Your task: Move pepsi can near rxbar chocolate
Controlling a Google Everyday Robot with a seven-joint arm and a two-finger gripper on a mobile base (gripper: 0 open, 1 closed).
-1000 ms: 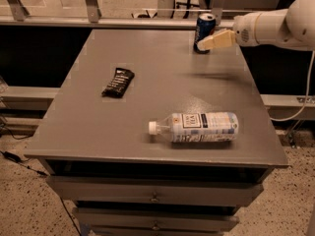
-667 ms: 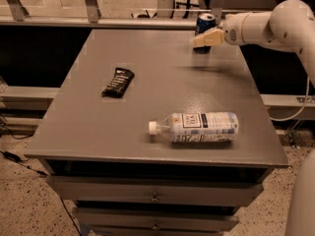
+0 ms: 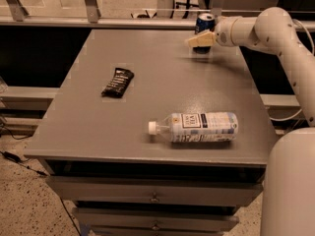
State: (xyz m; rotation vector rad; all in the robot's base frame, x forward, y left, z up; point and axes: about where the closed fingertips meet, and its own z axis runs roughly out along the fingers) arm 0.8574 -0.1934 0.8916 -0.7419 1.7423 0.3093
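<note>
The pepsi can [image 3: 204, 21] stands upright at the far right edge of the grey table [image 3: 162, 87]; its dark-blue upper part, silver top and dark bottom end show. My gripper [image 3: 199, 41] reaches in from the right on a white arm and sits right in front of the can, hiding part of its lower half. The rxbar chocolate [image 3: 117, 81], a flat black bar, lies on the left half of the table, well apart from the can and the gripper.
A clear plastic bottle [image 3: 197, 127] with a white cap lies on its side near the front edge, cap pointing left. My white arm [image 3: 275, 38] spans the table's right side. Drawers [image 3: 155, 196] sit under the tabletop. A rail [image 3: 98, 22] runs behind the table.
My gripper has moved left along the far edge and now overlaps the lower part of the can. The can, bar and bottle have not moved.
</note>
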